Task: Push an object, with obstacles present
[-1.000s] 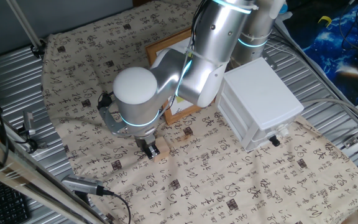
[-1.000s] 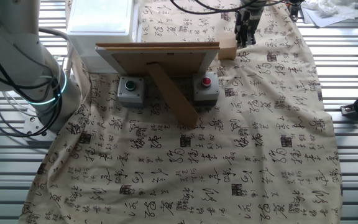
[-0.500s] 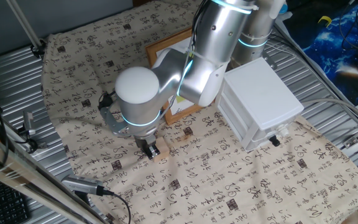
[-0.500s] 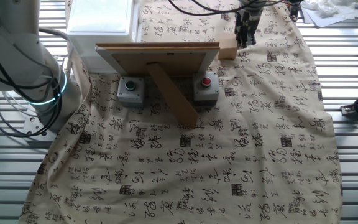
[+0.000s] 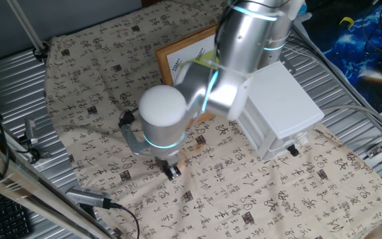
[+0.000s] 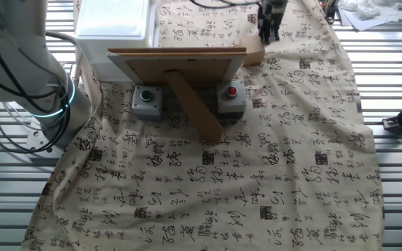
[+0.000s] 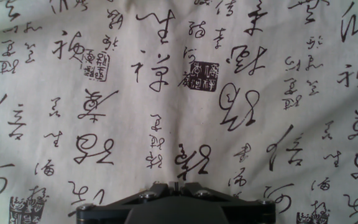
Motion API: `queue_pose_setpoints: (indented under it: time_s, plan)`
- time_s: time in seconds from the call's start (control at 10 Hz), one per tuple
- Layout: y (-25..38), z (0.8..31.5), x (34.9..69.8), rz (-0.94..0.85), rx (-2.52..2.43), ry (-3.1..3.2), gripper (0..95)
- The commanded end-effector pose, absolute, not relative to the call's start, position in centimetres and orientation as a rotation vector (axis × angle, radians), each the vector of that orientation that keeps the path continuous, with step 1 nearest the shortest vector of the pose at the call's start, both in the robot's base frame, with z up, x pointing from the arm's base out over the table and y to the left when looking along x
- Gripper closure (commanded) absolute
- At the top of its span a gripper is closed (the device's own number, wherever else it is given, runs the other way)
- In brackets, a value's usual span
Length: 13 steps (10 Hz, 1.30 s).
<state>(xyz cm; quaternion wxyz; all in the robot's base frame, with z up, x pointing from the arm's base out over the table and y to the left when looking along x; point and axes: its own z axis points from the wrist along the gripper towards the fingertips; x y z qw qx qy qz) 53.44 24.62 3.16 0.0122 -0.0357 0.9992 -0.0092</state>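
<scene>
Gripper has its fingers pressed together, holding nothing, right beside the little wooden block near the picture frame.

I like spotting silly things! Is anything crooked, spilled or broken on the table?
Nothing looks spilled or broken. The cloth is a bit wrinkled. The picture frame leans back, but its stand props it that way. The little wooden block sits right beside the frame's corner.
</scene>
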Motion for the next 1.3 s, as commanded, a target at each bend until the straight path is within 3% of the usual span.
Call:
queue_pose_setpoints:
  time_s: [0.1, 1.1, 1.3]
  plan:
    - [24.6, 2.6, 53.1, -0.050, -0.133, 3.116, 95.0]
    - [22.6, 2.8, 53.7, -0.038, -0.212, 3.152, 95.0]
    - [22.5, 4.2, 53.0, -0.045, -0.213, 3.166, 95.0]
